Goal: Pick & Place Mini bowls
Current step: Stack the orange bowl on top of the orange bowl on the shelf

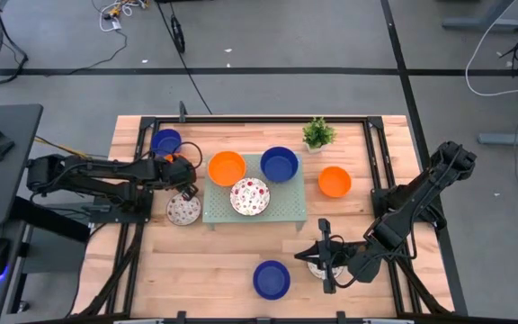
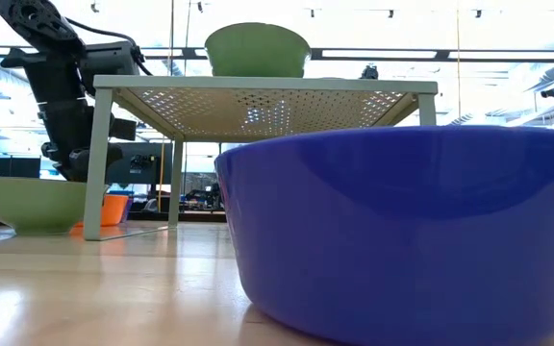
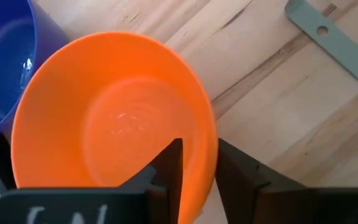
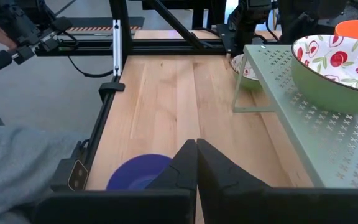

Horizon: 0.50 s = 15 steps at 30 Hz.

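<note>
Left end effector (image 3: 197,177) closing on rim of orange mini bowl (image 3: 114,118) beside dark blue mini bowl (image 3: 2,62). Right end effector (image 4: 196,163) fully closed, empty, above bench (image 4: 166,99).

In the low view a dark blue bowl (image 2: 421,226) fills the near right and runs off the picture's edge, hiding most of the bench (image 2: 94,288) behind it. On the left, the tray's (image 2: 258,101) leg partly covers an orange bowl (image 2: 115,209). From above, the left claw (image 1: 181,173) screens most of the orange bowl (image 1: 171,159) it is closing on. The right claw (image 1: 324,256) covers what is perhaps a speckled bowl (image 1: 316,266), too little showing to tell.
</note>
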### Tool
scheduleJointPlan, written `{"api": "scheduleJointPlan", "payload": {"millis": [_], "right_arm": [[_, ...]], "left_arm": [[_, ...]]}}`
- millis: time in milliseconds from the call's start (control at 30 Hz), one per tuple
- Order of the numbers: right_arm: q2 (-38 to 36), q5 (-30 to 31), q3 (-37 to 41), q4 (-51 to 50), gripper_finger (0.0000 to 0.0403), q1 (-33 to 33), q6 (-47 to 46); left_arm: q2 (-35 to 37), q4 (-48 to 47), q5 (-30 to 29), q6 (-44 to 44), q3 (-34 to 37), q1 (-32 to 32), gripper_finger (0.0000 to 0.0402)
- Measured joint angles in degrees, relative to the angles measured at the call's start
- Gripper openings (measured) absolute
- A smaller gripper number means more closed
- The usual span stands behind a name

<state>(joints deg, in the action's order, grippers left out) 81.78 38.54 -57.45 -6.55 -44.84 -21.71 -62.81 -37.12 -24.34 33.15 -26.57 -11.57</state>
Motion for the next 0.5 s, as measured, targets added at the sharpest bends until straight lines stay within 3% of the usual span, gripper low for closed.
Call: {"api": "scheduleJointPlan", "payload": {"millis": [333, 500], "right_arm": [[0.0, 0.0, 0.0, -0.39, 0.0007, 0.02, 0.02], [0.02, 0.0, -0.02, -0.42, 0.0006, 0.02, 0.0]], "left_arm": [[0.56, -4.0, -0.04, 0.31, -2.27, 2.88, 0.001], [1.53, -15.25, -2.89, 3.09, -10.35, 5.51, 0.0014]]}}
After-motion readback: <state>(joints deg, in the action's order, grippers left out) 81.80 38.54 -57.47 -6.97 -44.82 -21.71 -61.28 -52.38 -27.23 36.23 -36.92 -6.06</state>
